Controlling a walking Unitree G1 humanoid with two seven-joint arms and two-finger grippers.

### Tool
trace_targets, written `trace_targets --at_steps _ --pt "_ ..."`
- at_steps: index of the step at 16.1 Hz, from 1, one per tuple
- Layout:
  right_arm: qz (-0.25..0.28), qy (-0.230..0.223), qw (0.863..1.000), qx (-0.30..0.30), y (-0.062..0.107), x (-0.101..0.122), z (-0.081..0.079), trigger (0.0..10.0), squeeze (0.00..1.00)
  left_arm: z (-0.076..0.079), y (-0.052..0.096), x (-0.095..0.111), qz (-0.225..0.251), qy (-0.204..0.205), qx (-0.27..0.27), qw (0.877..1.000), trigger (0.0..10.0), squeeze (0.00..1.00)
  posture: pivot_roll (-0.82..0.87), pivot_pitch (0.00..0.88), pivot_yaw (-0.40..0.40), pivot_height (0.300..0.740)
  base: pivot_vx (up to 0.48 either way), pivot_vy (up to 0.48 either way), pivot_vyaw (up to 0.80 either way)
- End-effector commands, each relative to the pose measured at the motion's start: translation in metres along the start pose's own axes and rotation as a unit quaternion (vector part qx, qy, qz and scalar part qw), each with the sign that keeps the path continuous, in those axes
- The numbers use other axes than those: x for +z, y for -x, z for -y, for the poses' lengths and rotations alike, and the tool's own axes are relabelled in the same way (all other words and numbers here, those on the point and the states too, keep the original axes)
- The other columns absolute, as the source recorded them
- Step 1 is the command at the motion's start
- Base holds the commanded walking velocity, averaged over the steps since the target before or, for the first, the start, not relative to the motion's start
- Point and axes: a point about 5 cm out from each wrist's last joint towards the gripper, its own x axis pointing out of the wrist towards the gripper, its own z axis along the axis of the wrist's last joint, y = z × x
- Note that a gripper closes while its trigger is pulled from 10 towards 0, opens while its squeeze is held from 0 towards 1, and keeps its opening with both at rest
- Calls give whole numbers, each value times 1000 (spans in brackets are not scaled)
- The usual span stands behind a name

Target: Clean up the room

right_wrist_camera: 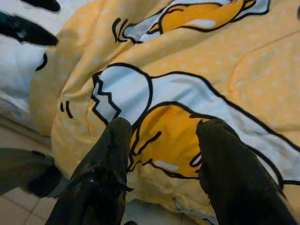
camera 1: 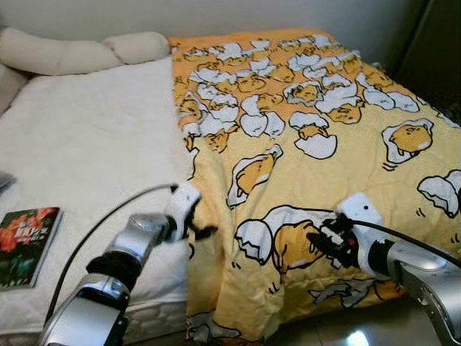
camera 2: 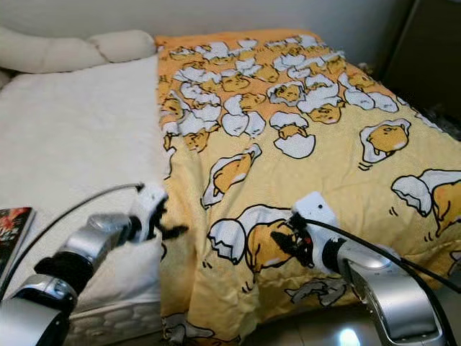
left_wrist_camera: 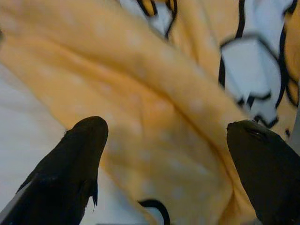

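Bed-making, early stage. A yellow cartoon-print quilt (camera 1: 317,144) covers only the half of the bed on the robot's right; the white mattress pad (camera 1: 94,144) on the other half lies bare, with a long cream pillow (camera 1: 79,49) at its far end.

Left gripper (camera 1: 196,229) stands at the quilt's near free edge, fingers spread apart with the folded yellow hem between them in the left wrist view (left_wrist_camera: 159,140), not yet pinched.

Right gripper (camera 1: 324,244) rests over the quilt near the foot of the bed, its fingers likewise apart above a printed egg figure (right_wrist_camera: 159,126); the cloth is ungrasped.

A book with a red flower cover (camera 1: 25,245) lies on the pad, well to the left gripper's outer side, near the bed's front edge.

Judged progress: little is done. Remaining, most likely: seize the hem, draw the quilt across the bare pad, smooth it, and remove the book.
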Motion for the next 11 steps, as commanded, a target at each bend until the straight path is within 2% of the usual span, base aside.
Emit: trace_targets --at_steps 1,2,6,9,11 --pt "0 8 1000 19 2 4 -5 10000 0 -3 0 2 -7 -14 9 1000 10000 0 -92 0 70 740 0 0 0" --pt "-13 10 999 44 4 1 -10 10000 0 -2 -3 -6 -28 -12 12 999 10000 0 -92 0 68 740 0 0 0" --pt "-26 8 997 74 4 -6 -16 10000 0 0 -5 -16 -42 -2 14 999 10000 0 -92 0 68 740 0 0 0" --pt "-36 41 982 178 6 -7 -33 10000 0 -1 -6 -26 -66 -20 30 997 10000 0 -102 0 81 740 0 0 0" --pt "-43 51 980 188 7 -7 -34 10000 0 -1 -6 -28 -68 -13 40 997 10000 0 -110 0 82 740 0 0 0"
